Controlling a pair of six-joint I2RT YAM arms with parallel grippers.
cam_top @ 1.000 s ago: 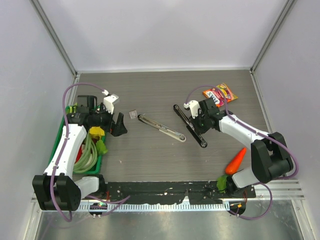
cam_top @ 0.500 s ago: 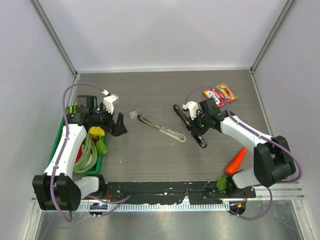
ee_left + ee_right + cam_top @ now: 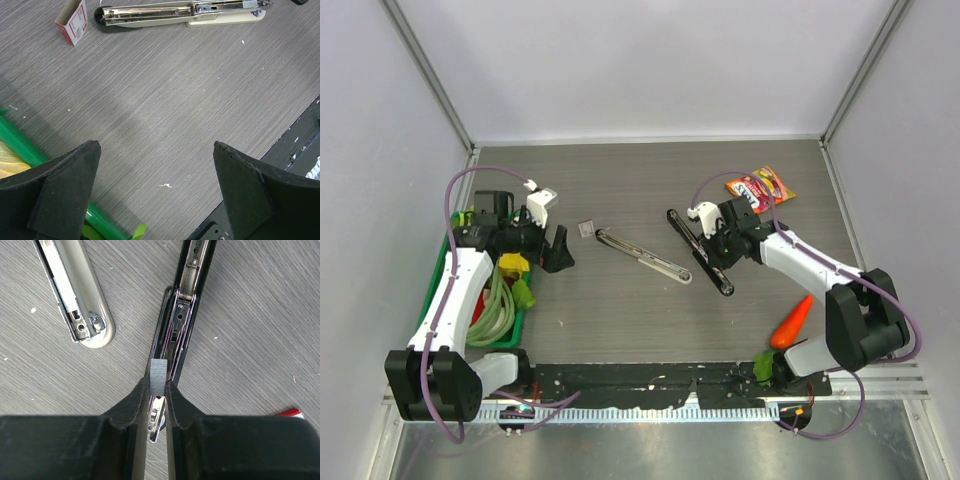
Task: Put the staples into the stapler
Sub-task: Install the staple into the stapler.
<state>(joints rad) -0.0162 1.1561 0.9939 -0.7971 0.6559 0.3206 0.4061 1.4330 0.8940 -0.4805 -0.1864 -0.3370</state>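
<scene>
A small grey staple strip (image 3: 158,371) is pinched tight between the closed fingers of the right gripper (image 3: 158,388). It is held right over the open black stapler (image 3: 192,285), which is laid flat on the table (image 3: 620,180). Whether the strip touches it cannot be told. The left gripper (image 3: 157,165) is spread wide, with nothing in it, beside the green bin (image 3: 17,145). The silver stapler (image 3: 642,257) is seen opened flat at 9 o'clock from the black one. The staple box (image 3: 586,228) is found at 10 o'clock from it, just beside its end
</scene>
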